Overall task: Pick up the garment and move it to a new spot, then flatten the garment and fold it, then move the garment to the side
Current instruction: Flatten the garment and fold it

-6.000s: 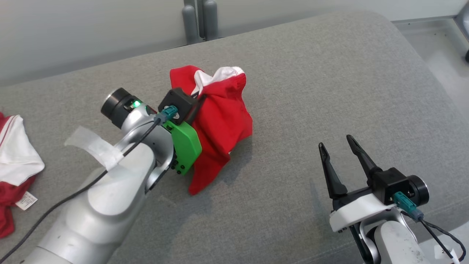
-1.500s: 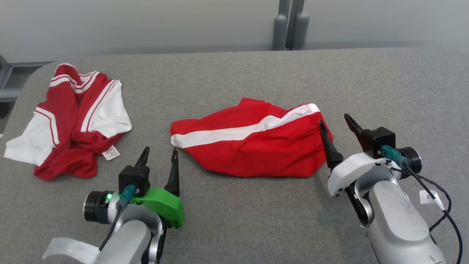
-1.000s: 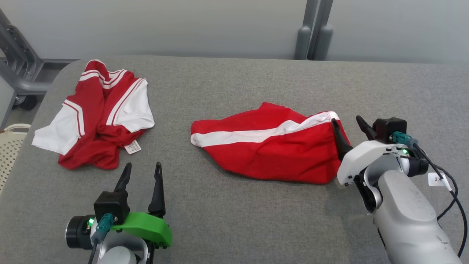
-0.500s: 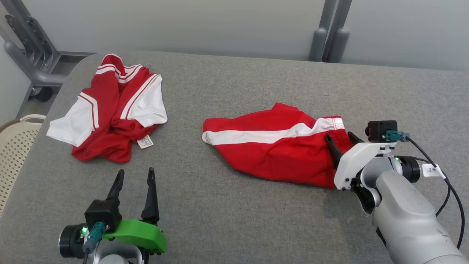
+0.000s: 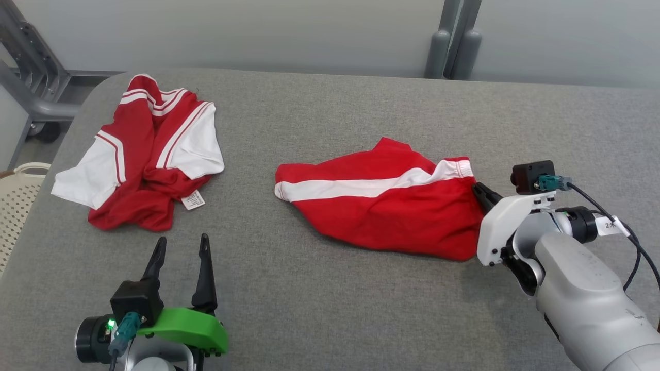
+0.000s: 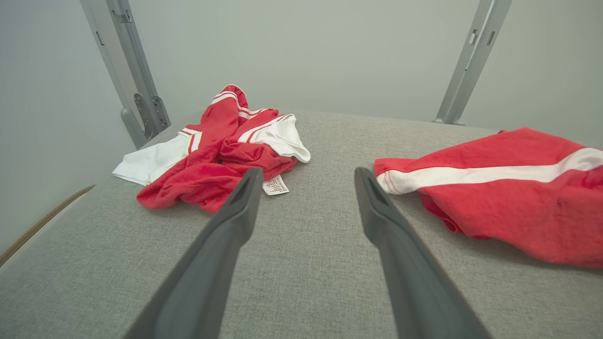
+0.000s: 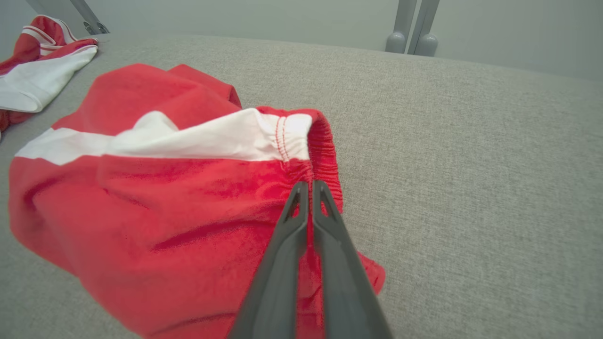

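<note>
1. Red shorts [image 5: 376,211] with a white side stripe lie rumpled mid-table [image 5: 361,309], elastic waistband at the right end.
2. The head view shows the right gripper [image 5: 477,188] at that end. The right wrist view resolves the grip: jaws closed together, pinching the waistband.
3. Left wrist view: left gripper [image 6: 306,174] jaws wide open above bare table, touching nothing, between the shorts and a red-and-white shirt [image 6: 216,146].

The shorts [image 5: 381,221] lie mid-table [image 5: 330,309], the shirt [image 5: 139,154] well apart to their left.
</note>
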Controlling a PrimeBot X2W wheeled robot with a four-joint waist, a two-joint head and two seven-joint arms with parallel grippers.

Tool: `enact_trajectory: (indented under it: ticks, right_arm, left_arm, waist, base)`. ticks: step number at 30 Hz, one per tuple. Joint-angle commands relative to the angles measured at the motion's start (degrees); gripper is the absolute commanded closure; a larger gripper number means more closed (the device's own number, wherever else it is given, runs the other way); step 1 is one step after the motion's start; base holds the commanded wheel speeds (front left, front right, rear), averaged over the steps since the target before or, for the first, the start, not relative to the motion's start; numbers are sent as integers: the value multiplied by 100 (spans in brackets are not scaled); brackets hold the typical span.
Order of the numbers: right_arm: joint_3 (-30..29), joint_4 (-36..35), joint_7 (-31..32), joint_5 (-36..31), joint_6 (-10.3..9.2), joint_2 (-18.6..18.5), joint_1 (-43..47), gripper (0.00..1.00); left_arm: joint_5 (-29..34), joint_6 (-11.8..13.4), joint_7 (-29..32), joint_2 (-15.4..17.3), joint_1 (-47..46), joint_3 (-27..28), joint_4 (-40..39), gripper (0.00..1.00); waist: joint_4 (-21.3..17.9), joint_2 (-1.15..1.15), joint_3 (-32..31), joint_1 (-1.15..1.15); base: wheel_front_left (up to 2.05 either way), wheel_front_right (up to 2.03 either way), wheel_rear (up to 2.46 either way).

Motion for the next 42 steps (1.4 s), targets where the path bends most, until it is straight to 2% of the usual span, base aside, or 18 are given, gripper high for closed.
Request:
enact_trajectory:
  ticks: [1,10,19,24,29,32,33,34,35,36,42]
  right_arm:
    - [109,-15,-53,104,-2,-100,-65,100]
    - [386,-96,-260,561,-2,-646,66,100]
    - [484,-83,-139,978,-2,-1114,416,100]
    - [532,-32,-260,1102,-2,-1067,598,100]
    - [497,298,-587,870,-3,-1118,551,100]
    - [427,527,-813,749,-3,-1017,440,100]
    - [407,568,-863,725,-3,-1007,412,70]
    - [381,608,-908,701,-3,-996,380,51]
    - [347,634,-949,687,-3,-977,357,3]
    - [318,647,-986,671,-3,-954,344,0]
    - [119,431,-1111,402,-3,-934,379,0]
  left_arm:
    - [70,-34,-18,-18,86,41,11,0]
    - [135,-72,-17,-56,125,95,17,0]
    - [155,-117,-18,-75,40,51,14,0]
    - [155,-157,-17,-103,-23,14,69,0]
    - [162,-157,-18,-101,-56,13,65,0]
    - [173,-176,-18,-83,-73,31,47,0]
    - [174,-185,-18,-91,-75,33,40,0]
    - [170,-196,-18,-106,-69,34,40,0]
    - [166,-208,-18,-118,-55,37,37,0]
    - [156,-225,-18,-129,-35,42,34,0]
    - [80,-373,-18,-196,104,104,-39,0]
  waist:
    - [-48,0,20,0]
    - [-266,0,34,0]
    - [-450,0,156,0]
    - [-487,0,211,0]
    - [-517,0,226,0]
    - [-557,0,211,0]
    - [-570,0,204,0]
    - [-584,0,192,0]
    - [-601,0,178,0]
    - [-621,0,160,0]
    - [-774,0,8,0]
  base:
    - [0,0,0]
    - [0,0,0]
    - [0,0,0]
    - [0,0,0]
    - [0,0,0]
    - [0,0,0]
    - [0,0,0]
    - [0,0,0]
    - [0,0,0]
    - [0,0,0]
    - [0,0,0]
